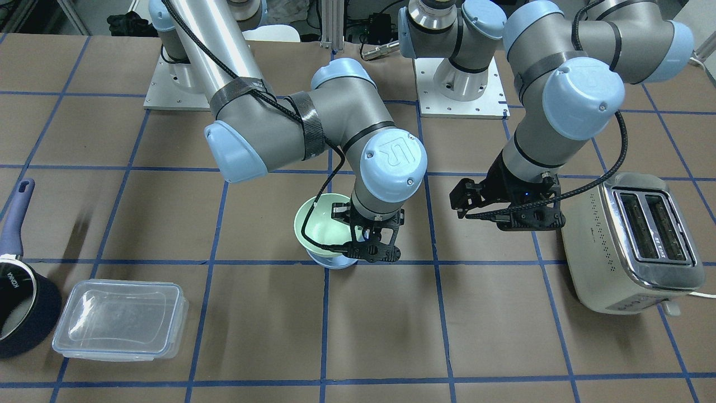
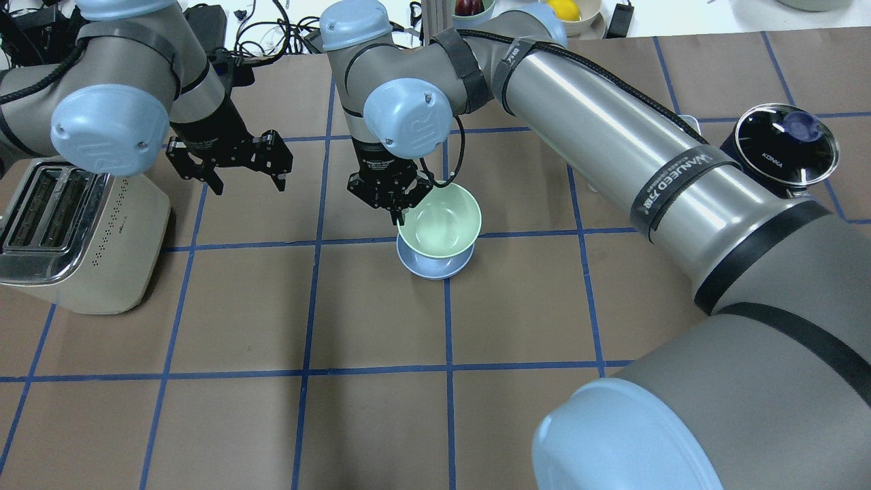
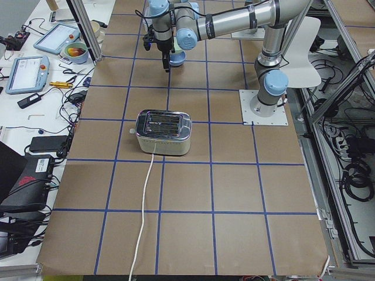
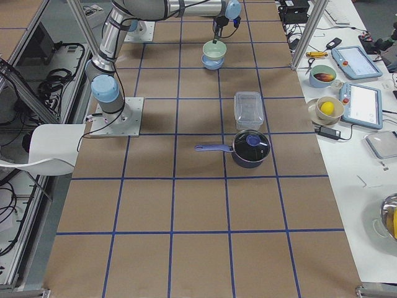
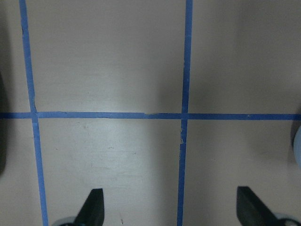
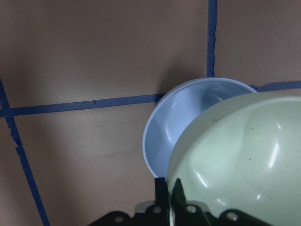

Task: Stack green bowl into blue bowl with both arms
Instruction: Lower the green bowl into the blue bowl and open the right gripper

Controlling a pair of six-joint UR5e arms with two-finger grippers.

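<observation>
The pale green bowl (image 2: 439,221) is held by its rim in my right gripper (image 2: 398,216), which is shut on it. It hangs directly over and partly inside the pale blue bowl (image 2: 435,269), which stands on the table; I cannot tell whether the two touch. In the right wrist view the green bowl (image 6: 244,155) covers most of the blue bowl (image 6: 174,122). The front view shows the green bowl (image 1: 319,224) above the blue bowl's base (image 1: 333,261). My left gripper (image 2: 248,185) is open and empty, hovering over bare table (image 5: 141,94) to the left of the bowls.
A cream toaster (image 2: 75,231) stands close beside the left arm. A dark pot with a lid (image 2: 782,146) and a clear plastic container (image 1: 120,324) stand on the robot's right side. The right arm's long upper link (image 2: 646,177) spans that side.
</observation>
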